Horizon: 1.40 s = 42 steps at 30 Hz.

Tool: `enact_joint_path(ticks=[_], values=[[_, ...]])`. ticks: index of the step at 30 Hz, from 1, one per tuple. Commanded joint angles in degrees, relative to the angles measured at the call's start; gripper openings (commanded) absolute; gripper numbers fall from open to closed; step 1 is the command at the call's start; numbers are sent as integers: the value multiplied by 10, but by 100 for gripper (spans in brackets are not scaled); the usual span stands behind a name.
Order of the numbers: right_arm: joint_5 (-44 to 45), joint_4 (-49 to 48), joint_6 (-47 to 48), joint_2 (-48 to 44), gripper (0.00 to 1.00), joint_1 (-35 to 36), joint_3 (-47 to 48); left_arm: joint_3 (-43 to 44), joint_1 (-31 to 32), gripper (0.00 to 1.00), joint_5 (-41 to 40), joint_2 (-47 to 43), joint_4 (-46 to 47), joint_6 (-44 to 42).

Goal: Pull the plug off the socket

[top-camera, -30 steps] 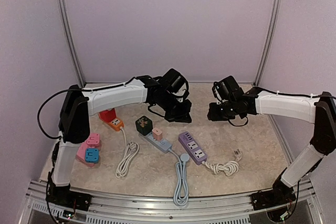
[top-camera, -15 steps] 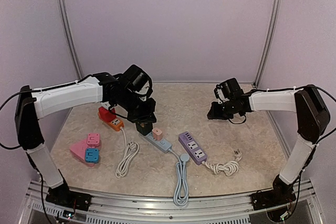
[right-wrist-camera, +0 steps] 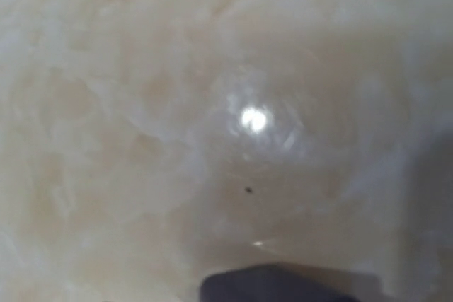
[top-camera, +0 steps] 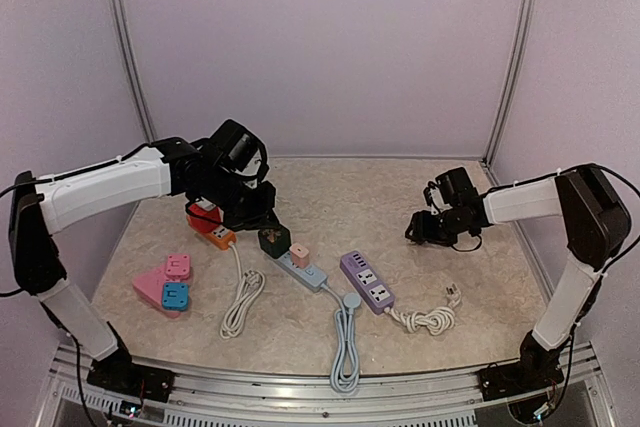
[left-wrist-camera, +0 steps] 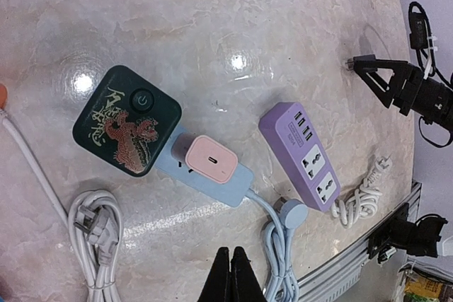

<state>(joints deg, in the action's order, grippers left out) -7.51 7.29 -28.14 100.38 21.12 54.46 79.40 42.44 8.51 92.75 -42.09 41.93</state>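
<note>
A pink plug (top-camera: 299, 254) sits in a light blue power strip (top-camera: 307, 274) at the table's middle; both show in the left wrist view, the plug (left-wrist-camera: 210, 158) on the strip (left-wrist-camera: 238, 183). A dark green cube adaptor (top-camera: 273, 239) with a dragon print (left-wrist-camera: 127, 119) sits at the strip's far end. My left gripper (top-camera: 248, 213) is shut and empty, up and left of the cube, its closed tips (left-wrist-camera: 230, 263) over bare table. My right gripper (top-camera: 418, 229) is low at the right, far from the strip; it looks open and empty (right-wrist-camera: 276, 284).
A purple power strip (top-camera: 366, 281) with a coiled white cord (top-camera: 425, 319) lies right of the blue one. An orange strip (top-camera: 218, 235) with a red plug (top-camera: 205, 215) and a white cable (top-camera: 242, 302) lies under my left arm. A pink strip (top-camera: 160, 292) sits front left.
My left arm has swung left from the table's middle to above the orange strip. My right gripper has moved right and down toward the table.
</note>
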Motion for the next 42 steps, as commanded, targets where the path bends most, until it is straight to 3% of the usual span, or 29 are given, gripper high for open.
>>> enact_joint_path(ticks=[1,7,15,23,31,42], values=[[9,-1,0,-23,71,-11,-22,-12,-4,2,-5,-7,1,0],[67,47,13,-48,87,-12,-22,-21,-10,2,-3,-9,7,1],[145,110,24,-64,99,3,0,-36,-26,2,2,-11,16,0],[182,132,34,-74,100,14,4,-45,-43,2,6,-18,19,-6],[173,140,23,-59,100,100,52,-50,-49,2,14,-17,29,-7],[184,152,4,-35,99,163,98,-68,-75,2,8,-27,22,-3]])
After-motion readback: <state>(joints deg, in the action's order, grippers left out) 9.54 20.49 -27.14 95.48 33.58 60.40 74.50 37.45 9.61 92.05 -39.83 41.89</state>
